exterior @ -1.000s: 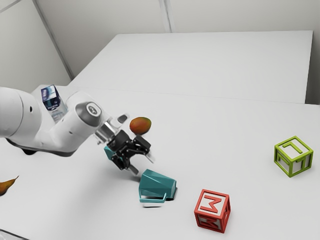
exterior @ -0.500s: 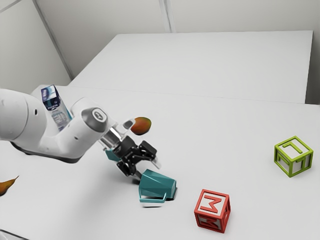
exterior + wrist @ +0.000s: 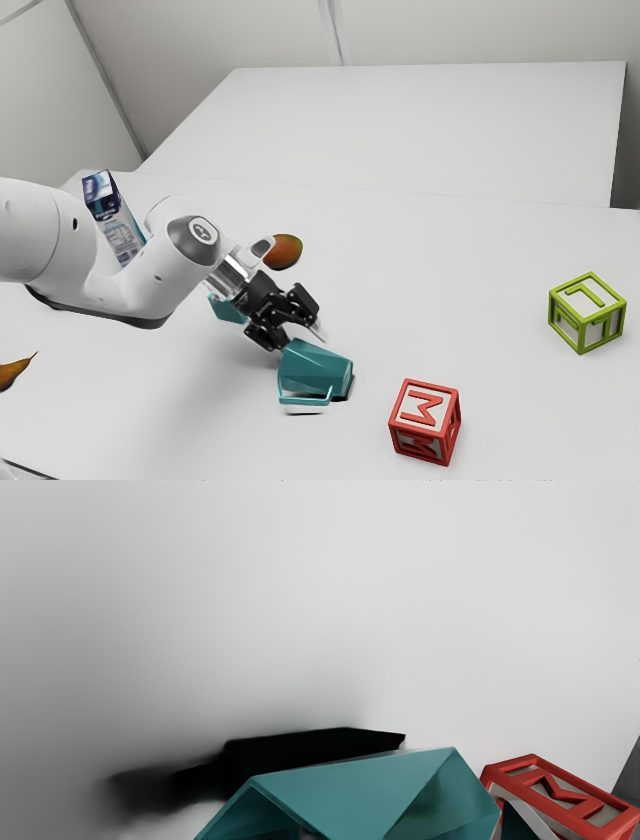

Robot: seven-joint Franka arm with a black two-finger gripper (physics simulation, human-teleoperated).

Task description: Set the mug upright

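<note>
The teal mug lies on its side on the counter, well in from the far edge, its handle toward the exterior camera. The gripper is down at the mug with its fingers apart, released rather than clenched. The red block with an M sits near the mug, on the exterior view's right of it. Behind the gripper is a partly hidden teal thing. The mango lies between the mug and the counter's far edge. Farther out, the green block rests toward the exterior view's right, closer to the far edge than the red one. The carton is just behind the arm on the exterior view's left, and a brownish-orange fruit lies near the edge at the lower left.
</note>
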